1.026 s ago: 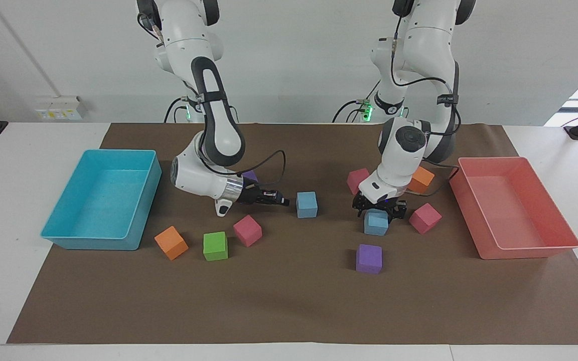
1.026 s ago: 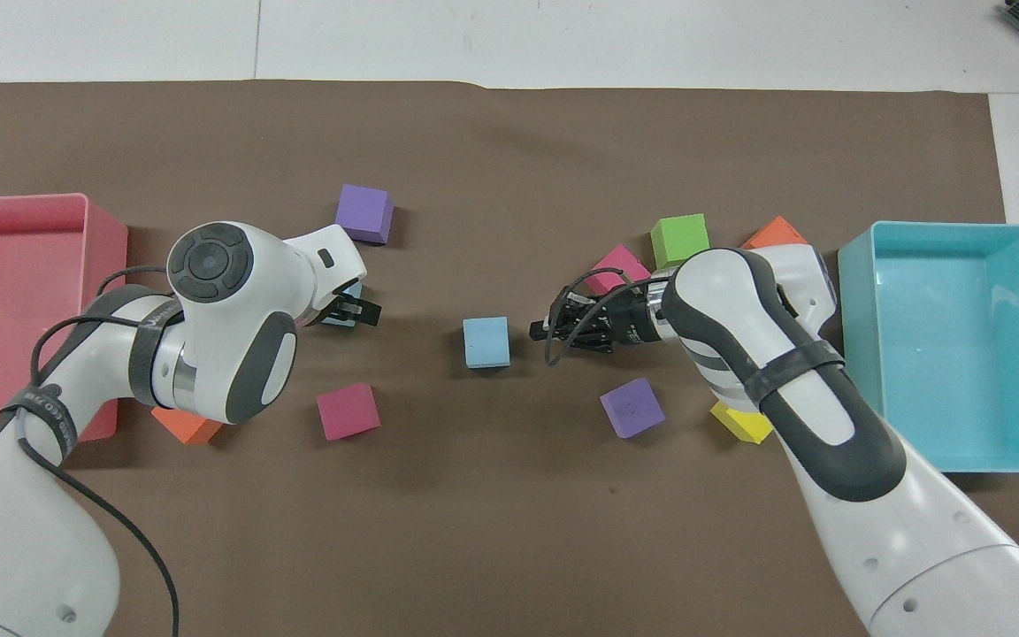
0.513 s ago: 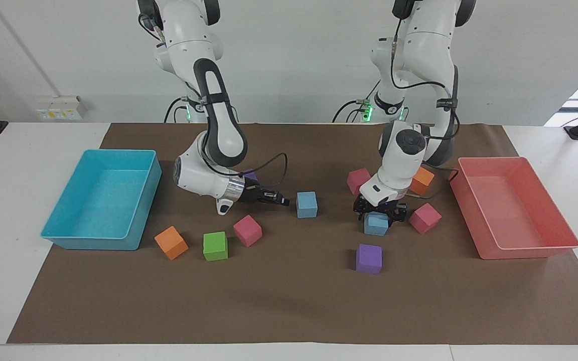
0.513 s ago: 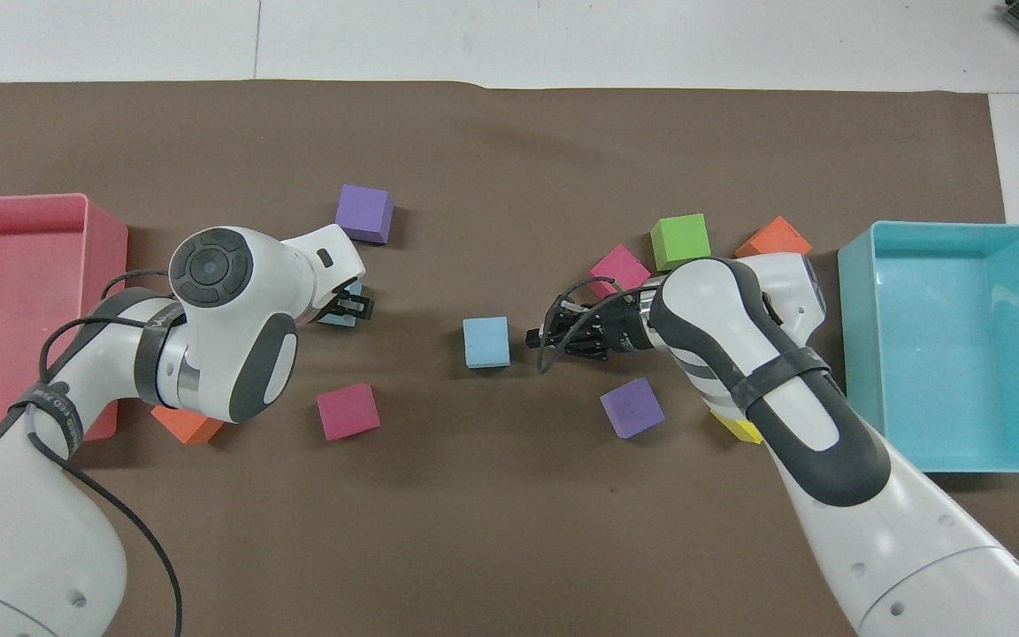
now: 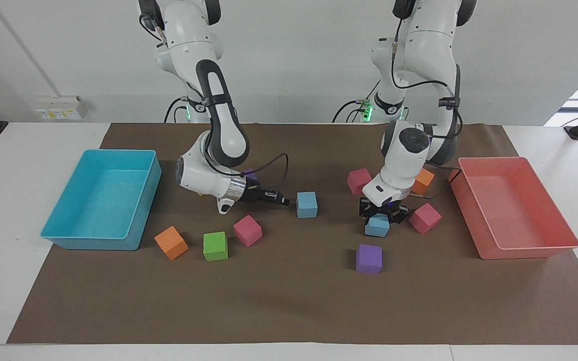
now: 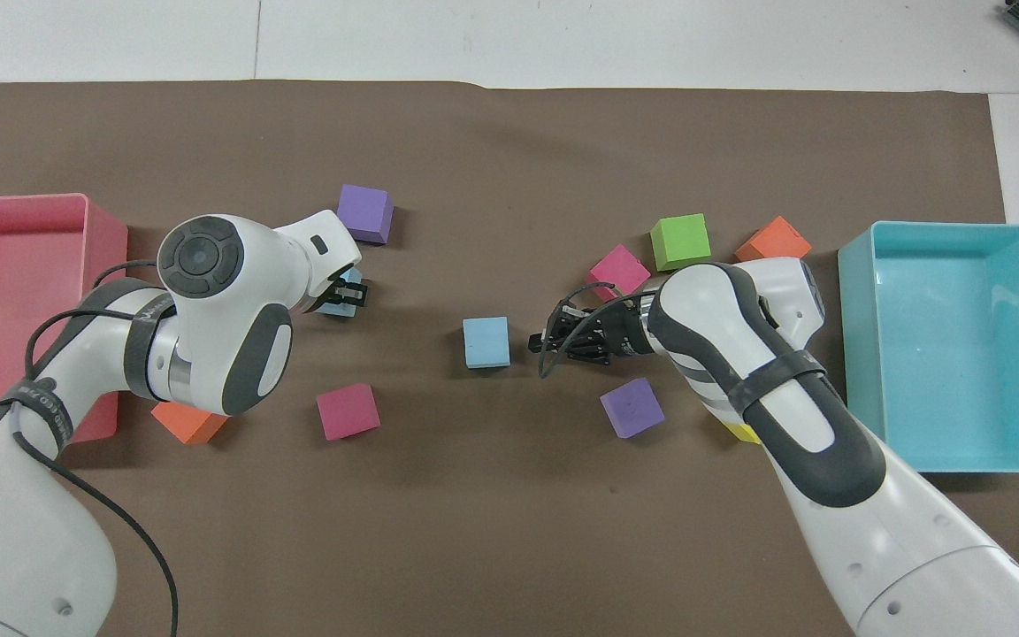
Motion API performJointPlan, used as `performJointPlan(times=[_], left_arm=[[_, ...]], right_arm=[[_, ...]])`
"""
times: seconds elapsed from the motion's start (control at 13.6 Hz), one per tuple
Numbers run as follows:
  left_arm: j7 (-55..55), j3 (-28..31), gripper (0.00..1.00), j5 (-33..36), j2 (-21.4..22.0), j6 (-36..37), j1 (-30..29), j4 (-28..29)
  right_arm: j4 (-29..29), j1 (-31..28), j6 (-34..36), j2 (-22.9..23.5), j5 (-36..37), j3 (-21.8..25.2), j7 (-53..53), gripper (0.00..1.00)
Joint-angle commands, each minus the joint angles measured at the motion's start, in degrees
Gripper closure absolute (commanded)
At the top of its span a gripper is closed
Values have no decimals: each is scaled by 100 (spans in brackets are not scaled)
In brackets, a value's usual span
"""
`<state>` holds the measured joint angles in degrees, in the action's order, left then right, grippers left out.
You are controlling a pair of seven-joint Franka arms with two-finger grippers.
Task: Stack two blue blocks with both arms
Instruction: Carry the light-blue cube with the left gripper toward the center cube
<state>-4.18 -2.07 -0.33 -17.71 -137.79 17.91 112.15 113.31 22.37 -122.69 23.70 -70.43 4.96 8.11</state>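
Left end effector point(image 5: 383, 216) grips one blue block point(image 5: 377, 226); right end effector point(image 5: 285, 200), closed empty, points at the other blue block point(image 5: 306, 204).

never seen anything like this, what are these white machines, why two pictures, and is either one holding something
They are two jointed robot arms, each ending in a two-finger gripper. One picture faces them from across the table; the other looks down from above their own end, so the sides swap.

On the brown mat lie coloured cubes between a turquoise tray and a pink tray.

The left gripper is shut on a blue block beside a pink cube. The right gripper is shut and empty, lying low beside the other blue block, which sits free mid-table.
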Motion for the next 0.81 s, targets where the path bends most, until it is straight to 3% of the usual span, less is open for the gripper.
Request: performJointPlan(times=[0.0,0.15,0.59,0.73], left_arm=[[-389,23,100,-37,118,855,151,-517],[-1020,31,100,7,101,1270,502,-886],[-2840,22,100,33,57,1114,1381,-1028],[-2974,22,100,113,48,1043,1610,-1028]], right_arm=[[165,5,-132,-128,117,-21,85,100],[218,-13,-132,-137,126,-21,155,100],[218,13,-229,-137,126,-21,147,100],[218,13,-229,-137,126,-21,156,100]])
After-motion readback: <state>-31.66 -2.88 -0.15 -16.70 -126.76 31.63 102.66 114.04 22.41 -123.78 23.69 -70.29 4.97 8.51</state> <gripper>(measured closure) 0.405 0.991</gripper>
